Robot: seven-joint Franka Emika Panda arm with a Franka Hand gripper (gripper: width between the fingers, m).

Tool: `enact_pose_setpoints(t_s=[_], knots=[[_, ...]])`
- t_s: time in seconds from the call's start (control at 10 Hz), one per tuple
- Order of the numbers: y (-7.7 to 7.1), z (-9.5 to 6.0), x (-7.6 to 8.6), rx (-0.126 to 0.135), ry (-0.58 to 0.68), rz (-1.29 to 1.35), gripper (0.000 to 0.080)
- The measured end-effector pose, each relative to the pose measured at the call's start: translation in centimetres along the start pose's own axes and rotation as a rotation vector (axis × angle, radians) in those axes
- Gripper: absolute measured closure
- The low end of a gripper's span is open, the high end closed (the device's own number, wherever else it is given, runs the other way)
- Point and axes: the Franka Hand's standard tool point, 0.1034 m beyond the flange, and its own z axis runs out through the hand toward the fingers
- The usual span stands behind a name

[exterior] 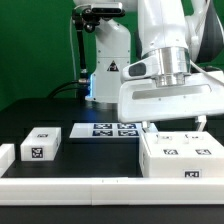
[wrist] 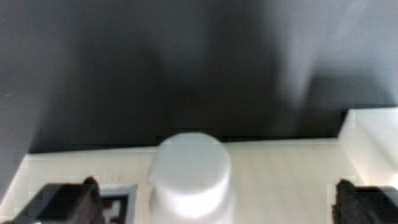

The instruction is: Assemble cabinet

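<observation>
Your cabinet (exterior: 185,160) sits on the dark tabletop (exterior: 35,115) at the exterior view's right, a boxy block of smooth white plastic bearing square black-and-white tags. The jaws reach down at its far side, spread wide and empty, either side of a rounded white part (wrist: 191,170). This looks like lining up a grasp: next, descend squarely and close evenly. A smaller tagged box (exterior: 42,146) lies well apart.
</observation>
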Motion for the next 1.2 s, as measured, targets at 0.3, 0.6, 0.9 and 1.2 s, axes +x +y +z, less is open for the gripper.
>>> enact_pose_setpoints(t_s=[0.3,0.6,0.9,1.2], knots=[[0.04,0.39,-0.26,0.0,-0.007,0.001,0.015],[0.13,0.4,-0.28,-0.002,-0.007,0.003,0.0405],[0.53,0.42,-0.3,-0.007,-0.008,0.006,0.0583],[0.53,0.42,-0.3,-0.007,-0.008,0.006,0.0583]])
